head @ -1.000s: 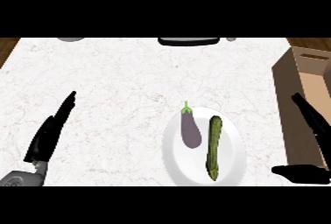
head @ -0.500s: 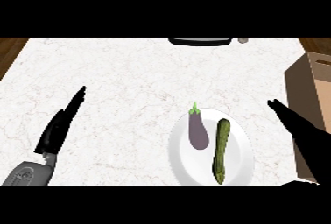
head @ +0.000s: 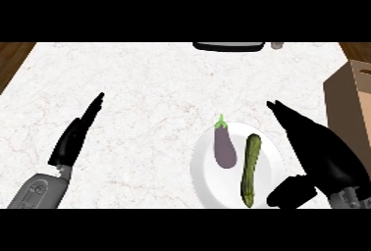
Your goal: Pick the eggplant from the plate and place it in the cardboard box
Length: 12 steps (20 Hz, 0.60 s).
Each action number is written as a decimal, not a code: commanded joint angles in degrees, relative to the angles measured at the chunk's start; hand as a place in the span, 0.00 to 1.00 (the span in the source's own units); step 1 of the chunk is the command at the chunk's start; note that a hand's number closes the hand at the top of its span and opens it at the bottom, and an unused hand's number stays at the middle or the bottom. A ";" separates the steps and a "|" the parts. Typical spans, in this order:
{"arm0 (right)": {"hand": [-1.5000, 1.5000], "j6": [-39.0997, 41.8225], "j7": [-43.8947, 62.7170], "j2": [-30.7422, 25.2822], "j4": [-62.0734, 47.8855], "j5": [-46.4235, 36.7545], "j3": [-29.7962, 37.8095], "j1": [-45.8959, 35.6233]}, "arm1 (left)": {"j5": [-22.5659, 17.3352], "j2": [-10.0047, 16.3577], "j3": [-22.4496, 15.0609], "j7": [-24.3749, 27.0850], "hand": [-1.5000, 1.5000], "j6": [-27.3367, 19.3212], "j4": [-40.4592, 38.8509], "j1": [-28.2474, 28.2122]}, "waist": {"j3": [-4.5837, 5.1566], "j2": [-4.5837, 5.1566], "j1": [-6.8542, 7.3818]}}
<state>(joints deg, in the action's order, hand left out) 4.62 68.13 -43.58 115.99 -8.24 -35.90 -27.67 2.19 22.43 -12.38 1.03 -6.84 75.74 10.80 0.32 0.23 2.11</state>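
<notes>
Head view, looking steeply down: I am reporting on my right hand [head: 319, 147], the hand nearer the work. I am holding it with the fingers straight and together, pointing away from me, and the thumb spread out to its left. It is clamped on nothing and, as far as I can judge, touching nothing, though the thumb is showing just beside the plate's [head: 203, 182] right rim.

The eggplant [head: 225, 147] is lying on the plate to the left of this hand, lengthwise, its green stem pointing away from me. A cucumber [head: 251, 169] is lying alongside it, between the eggplant and my hand. That placement matters: in my judgement I am going to have to reach over the cucumber, or come down from above, to close on the eggplant alone.

The cardboard box [head: 351, 108] is standing just to the right of this hand, partly cut off by the view's edge. I judge that I am using the right hand because both the pick and the drop are falling within its short reach.

My left hand [head: 76, 135] is resting open, well apart to the left, over the marble counter [head: 145, 88], fingers straight, carrying nothing.

A dark object [head: 228, 46] is sitting at the counter's far edge, ahead of both hands; I cannot tell what it is.

Status: eggplant not yet grasped; the task is at its approach step.
</notes>
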 commanded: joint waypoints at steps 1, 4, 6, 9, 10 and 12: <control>0.00 4.30 15.01 7.75 -5.53 0.04 -4.30 -7.25 | -0.17 -0.02 0.65 0.36 0.50 0.66 -0.50 0.36 | -0.07 -0.08 -0.08; 0.00 4.98 13.36 8.34 -11.39 2.12 -3.12 -8.26 | -0.03 -0.11 1.38 1.83 0.50 0.34 -1.80 -0.49 | -0.13 -0.04 -0.57; 0.00 3.65 15.40 12.13 -12.72 1.07 -4.90 -8.58 | -0.20 0.03 1.28 0.98 0.50 0.86 -0.82 -1.26 | -0.16 -0.23 -0.74; 0.00 2.37 15.43 16.00 -15.50 1.08 -5.61 -8.61 | -0.38 0.92 1.81 -1.17 0.50 1.48 1.28 -1.35 | -0.22 -0.33 -1.01; 0.00 4.00 13.82 16.86 -19.56 1.10 -4.65 -11.51 | 0.83 0.51 0.83 -1.60 0.50 1.05 1.79 -1.18 | -0.23 -0.21 -0.75; 0.00 3.06 10.54 17.12 -19.21 -1.47 -6.53 -7.63 | 1.30 -1.65 2.03 3.02 0.50 -0.82 -2.28 -1.47 | -0.24 -0.17 -1.82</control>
<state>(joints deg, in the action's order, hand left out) 6.16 69.48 -30.58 100.07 -8.03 -40.72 -34.83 2.86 21.92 -11.21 1.98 -6.78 75.57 8.95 0.12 0.00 1.00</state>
